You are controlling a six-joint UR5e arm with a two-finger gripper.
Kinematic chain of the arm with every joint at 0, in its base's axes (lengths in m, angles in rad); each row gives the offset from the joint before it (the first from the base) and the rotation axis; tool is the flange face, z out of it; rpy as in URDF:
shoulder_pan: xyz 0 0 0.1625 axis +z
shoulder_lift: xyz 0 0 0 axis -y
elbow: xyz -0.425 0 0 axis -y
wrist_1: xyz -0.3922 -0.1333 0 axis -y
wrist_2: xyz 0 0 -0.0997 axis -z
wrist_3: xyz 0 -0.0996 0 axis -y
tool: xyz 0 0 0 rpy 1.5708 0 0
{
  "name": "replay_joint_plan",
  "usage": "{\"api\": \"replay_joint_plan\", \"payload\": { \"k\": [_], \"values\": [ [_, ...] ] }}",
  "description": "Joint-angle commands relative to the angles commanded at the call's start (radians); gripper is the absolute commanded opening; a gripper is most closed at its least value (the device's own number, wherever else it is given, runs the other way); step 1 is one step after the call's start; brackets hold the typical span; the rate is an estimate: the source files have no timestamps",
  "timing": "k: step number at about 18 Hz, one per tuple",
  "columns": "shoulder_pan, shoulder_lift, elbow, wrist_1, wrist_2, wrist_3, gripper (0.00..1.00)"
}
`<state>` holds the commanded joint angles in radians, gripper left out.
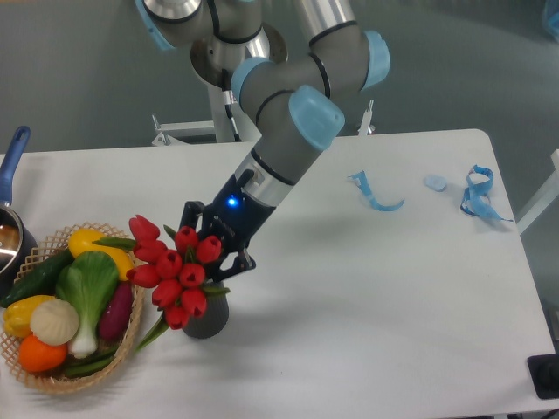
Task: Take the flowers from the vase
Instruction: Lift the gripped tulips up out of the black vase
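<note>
One white worktop (367,288) carries everything. Over it the arm (288,131) slants down from the rear to the left front, a blue light glowing on its wrist. Left of that sits a wicker basket (35,371) filled with vegetables (74,292), and a pot (9,236) shows at the far left edge. Near the basket's right rim stands the vase (208,319), upright on the worktop. Tulips (175,266) rise from its mouth, leaning left over the basket. Behind the buds is the black tool (214,249), its fingers around the bunch; whether it is clenched on the stems I cannot tell. Blue scraps (376,194) lie far right.
</note>
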<state>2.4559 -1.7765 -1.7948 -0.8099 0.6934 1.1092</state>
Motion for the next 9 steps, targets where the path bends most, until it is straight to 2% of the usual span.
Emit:
{"api": "replay_joint_plan", "payload": {
  "k": [4, 9],
  "values": [
    [0.000, 0.034, 0.050, -0.002, -0.026, -0.112, 0.39],
    [0.000, 0.046, 0.127, -0.003, -0.064, -0.241, 0.39]
  ]
}}
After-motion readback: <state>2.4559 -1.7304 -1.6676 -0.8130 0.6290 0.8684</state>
